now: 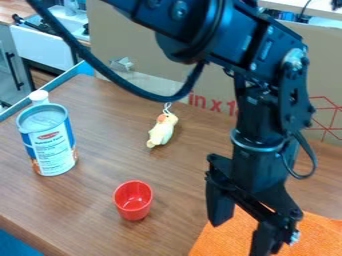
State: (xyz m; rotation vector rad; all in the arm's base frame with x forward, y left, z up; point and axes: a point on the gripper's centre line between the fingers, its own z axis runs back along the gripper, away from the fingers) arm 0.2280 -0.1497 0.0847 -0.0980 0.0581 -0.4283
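So, the claw (244, 226) is open right now, its two fingers spread well apart with orange showing in the gap. It's hanging over the cloth (315, 241), which is the closest thing to it and lies at the lower right of the table (100, 200). Can't really tell if the tips touch the cloth.

Just left of the cloth there's a red cup (133, 200), standing upright with its mouth up. Farther back, around the middle, is a pale yellow bird toy (161, 132) with an orangey face and a little white loop at its head. Way over on the left stands a can (50, 145), white and blue label, with a white cap (39, 96) poking up right behind it. Big sheet of cardboard (140, 30) along the back edge, red print on it.
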